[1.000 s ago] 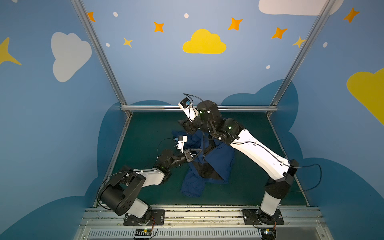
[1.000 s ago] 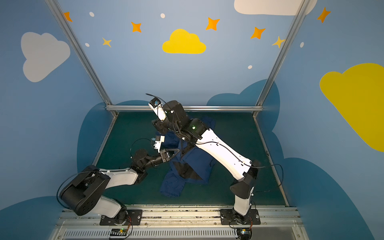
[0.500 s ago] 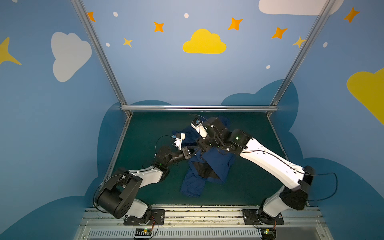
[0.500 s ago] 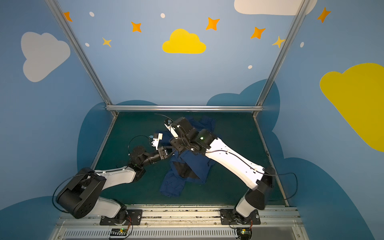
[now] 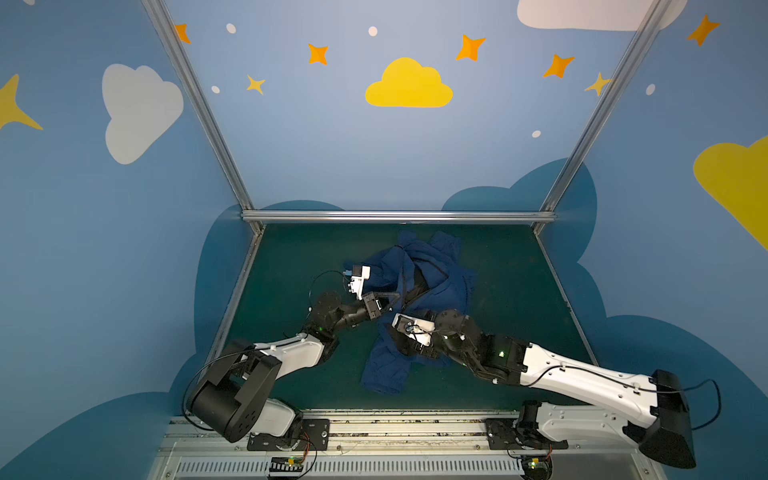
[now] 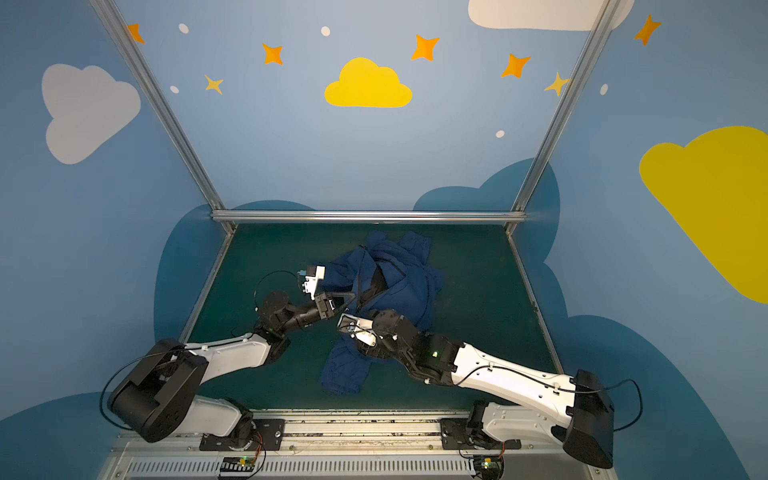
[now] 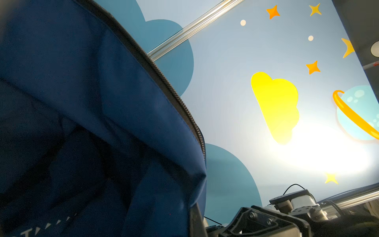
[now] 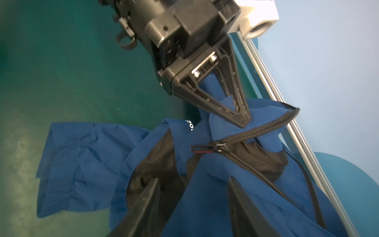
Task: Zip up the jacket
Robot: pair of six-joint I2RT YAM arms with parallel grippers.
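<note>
Apparently little is done: the jacket [image 5: 436, 286] lies crumpled on the worktop [image 5: 519, 282], left tool [image 8: 242, 119] clenched on its hem, right tool [image 8: 192, 180] released just before the slider [image 8: 221, 146], and nearly the whole zipper is left to close

Dark green mat [image 5: 519, 291] covered the table, w/ an alu. crossbar [image 5: 395, 216] along its back edge & slanted alu. posts [image 5: 199, 108] rising from both back corners. Back wall had a yellow cloud [image 5: 409, 85], orange stars [image 5: 318, 53] & pale dots [image 5: 372, 31]. Side walls: white cloud [image 5: 137, 112] on one, bigger yellow cloud [image 5: 735, 183] on the other. A metal mounting rail [image 5: 395, 428] ran along the front edge, w/ a slotted strip [image 5: 353, 467] just beyond it. Left wrist view caught a ringed planet decal [image 7: 359, 115].
</note>
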